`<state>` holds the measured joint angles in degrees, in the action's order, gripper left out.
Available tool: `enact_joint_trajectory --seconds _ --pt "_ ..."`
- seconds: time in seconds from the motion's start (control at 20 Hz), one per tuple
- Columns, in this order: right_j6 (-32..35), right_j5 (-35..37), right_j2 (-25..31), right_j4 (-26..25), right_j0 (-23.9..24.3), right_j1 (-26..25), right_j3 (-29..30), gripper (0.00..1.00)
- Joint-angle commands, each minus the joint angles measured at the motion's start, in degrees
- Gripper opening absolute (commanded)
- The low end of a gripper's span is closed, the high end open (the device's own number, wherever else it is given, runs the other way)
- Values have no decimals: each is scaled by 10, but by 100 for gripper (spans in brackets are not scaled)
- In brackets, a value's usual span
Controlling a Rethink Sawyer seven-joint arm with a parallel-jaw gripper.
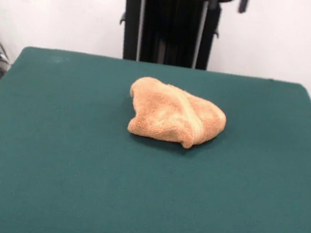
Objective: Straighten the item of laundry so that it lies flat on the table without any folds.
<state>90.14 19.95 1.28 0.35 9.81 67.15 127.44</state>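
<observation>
From my seat I get the front view only. The towel (pixel 174 114) sits bunched in a rumpled heap on the table (pixel 50 165), a little toward the far side of the green top and just right of the middle as I see it. Green felt shows on every side of it; it is well apart from all four edges.

The heap is wider than it is deep. Its long axis runs left to right across my screen, tipped slightly: the left end sits a touch farther from me, the right end nearer. The left end rises as a rounded hump. The right end bulges out into a blunt lobe. At the near edge, right of middle, a small folded corner pokes down toward me. A raised fold ridge crosses the top on a slant from upper middle toward that corner. The woven band I cannot make out.

The pedestal (pixel 170 29) stands behind the far edge, black, centred. The gripper shows at the top edge, open and high above the table.
</observation>
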Motion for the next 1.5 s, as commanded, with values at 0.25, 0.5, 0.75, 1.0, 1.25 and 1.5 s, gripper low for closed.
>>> enact_joint_trajectory --seconds 0.25,0.5,0.75,1.0,1.25,1.5 --pt "60 -131 78 -42 82 -49 128 100" --pt "85 -52 -38 -71 -17 44 124 100" --pt "141 -77 -65 -46 -61 61 162 100" --pt "167 -223 -160 -70 -136 8 193 100" --pt "194 -318 -117 -84 -59 -32 273 100" --pt "126 -238 -131 -77 -34 7 256 100"
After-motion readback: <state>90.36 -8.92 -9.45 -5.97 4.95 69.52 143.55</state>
